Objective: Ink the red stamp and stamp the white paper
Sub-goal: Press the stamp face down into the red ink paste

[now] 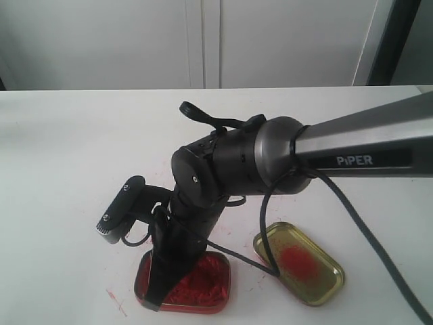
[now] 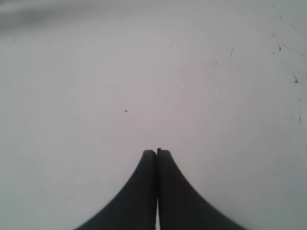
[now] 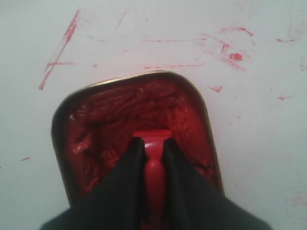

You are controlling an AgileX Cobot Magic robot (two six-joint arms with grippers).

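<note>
My right gripper [image 3: 152, 143] is shut on the red stamp [image 3: 153, 163], a small glossy red block clamped between the two black fingers. Its end points down into the red tin [image 3: 115, 110] of lumpy red paste; whether it touches the paste I cannot tell. In the exterior view the right arm reaches down over that tin [image 1: 210, 281] at the table's front and hides the stamp. My left gripper [image 2: 157, 152] is shut and empty above bare white tabletop; the exterior view does not show it. The white paper is out of view.
The gold oval tin lid [image 1: 299, 263] with a red smear lies just right of the red tin. Red ink streaks [image 3: 60, 50] mark the tabletop [image 1: 67, 156] around the tin. The right arm's cable [image 1: 365, 237] trails over the table's right side.
</note>
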